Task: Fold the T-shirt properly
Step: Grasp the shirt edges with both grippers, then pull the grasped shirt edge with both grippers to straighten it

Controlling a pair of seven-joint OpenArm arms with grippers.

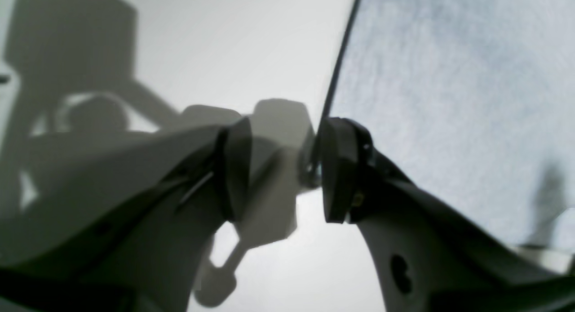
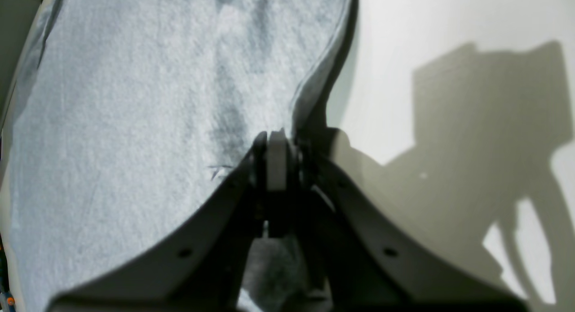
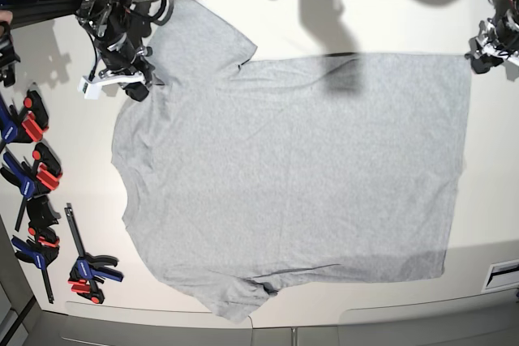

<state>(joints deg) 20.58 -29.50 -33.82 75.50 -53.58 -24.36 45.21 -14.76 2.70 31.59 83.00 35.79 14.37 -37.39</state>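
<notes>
The T-shirt lies spread flat on the white table, plain grey side up, collar end to the left and hem to the right. My right gripper sits at the shirt's upper left edge near the far sleeve. In the right wrist view that gripper is shut on a raised bit of the grey cloth. My left gripper hovers at the hem's far right corner. In the left wrist view it stands open, nothing between the pads, with the shirt's edge just beside the right finger.
Several red, blue and black clamps lie along the table's left edge, and one more near the front left. A white slotted part sits at the front right. The far edge is mostly bare.
</notes>
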